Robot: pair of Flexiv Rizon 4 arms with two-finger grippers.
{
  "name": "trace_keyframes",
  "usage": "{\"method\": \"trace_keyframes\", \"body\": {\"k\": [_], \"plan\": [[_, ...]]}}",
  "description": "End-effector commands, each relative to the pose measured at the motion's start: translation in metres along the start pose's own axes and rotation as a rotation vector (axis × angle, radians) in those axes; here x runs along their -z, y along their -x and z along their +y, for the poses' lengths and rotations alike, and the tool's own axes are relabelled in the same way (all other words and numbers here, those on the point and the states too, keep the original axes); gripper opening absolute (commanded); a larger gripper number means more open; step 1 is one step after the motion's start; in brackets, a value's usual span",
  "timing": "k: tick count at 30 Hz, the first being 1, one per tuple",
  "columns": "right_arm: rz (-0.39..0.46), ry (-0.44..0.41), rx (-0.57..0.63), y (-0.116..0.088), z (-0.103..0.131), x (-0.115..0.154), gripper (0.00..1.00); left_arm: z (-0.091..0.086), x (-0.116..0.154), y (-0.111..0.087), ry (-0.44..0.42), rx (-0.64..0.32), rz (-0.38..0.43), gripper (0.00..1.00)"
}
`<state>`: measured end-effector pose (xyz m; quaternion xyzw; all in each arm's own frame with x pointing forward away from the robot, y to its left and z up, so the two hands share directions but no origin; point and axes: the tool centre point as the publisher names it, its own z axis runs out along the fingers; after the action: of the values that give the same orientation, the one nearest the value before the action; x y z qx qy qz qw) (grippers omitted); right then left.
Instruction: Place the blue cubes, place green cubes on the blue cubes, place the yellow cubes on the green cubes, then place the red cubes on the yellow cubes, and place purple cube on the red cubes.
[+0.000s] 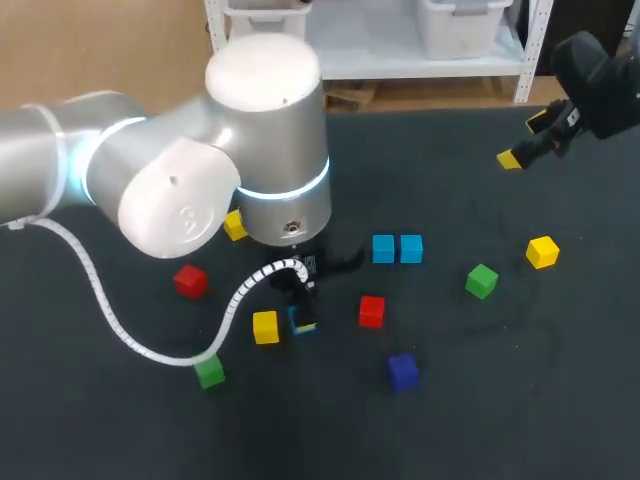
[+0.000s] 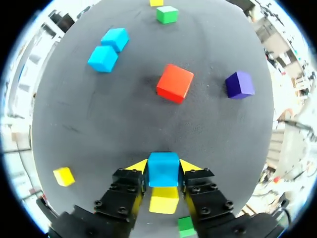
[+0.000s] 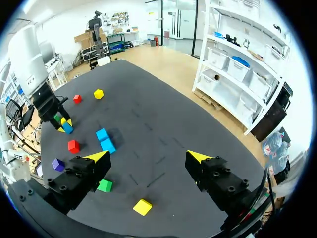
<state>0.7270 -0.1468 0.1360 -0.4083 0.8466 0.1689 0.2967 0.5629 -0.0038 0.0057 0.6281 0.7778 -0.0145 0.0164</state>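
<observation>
A blue cube (image 2: 163, 171) is clamped between the fingers of the left gripper (image 2: 164, 164), with a yellow cube (image 2: 163, 201) just beside it. Ahead lies a red cube (image 2: 174, 83), and farther on a pair of blue cubes (image 2: 108, 49). If the held cube is carried low, the red cube could be knocked or the pair nudged apart. The right gripper (image 3: 148, 156) is held wide open and empty. No container is seen on the table.
</observation>
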Motion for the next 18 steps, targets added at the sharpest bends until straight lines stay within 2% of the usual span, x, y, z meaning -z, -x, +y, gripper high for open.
{"method": "trace_keyframes", "body": {"k": [1, 4, 8, 18], "plan": [[-0.002, 0.004, 0.001, 0.000, -0.001, -0.001, 1.00, 0.021, 0.020, 0.000, -0.001, -0.035, -0.023, 0.00], [-0.002, 0.004, 0.001, 0.000, -0.001, -0.001, 1.00, 0.036, 0.029, 0.000, 0.014, -0.053, -0.049, 0.00], [-0.002, 0.004, 0.001, 0.000, -0.001, -0.001, 1.00, 0.051, 0.036, 0.003, 0.016, -0.058, -0.041, 0.00], [-0.002, 0.004, 0.001, 0.000, -0.001, -0.001, 1.00, 0.075, 0.027, 0.038, -0.016, -0.179, -0.002, 0.00]]}}
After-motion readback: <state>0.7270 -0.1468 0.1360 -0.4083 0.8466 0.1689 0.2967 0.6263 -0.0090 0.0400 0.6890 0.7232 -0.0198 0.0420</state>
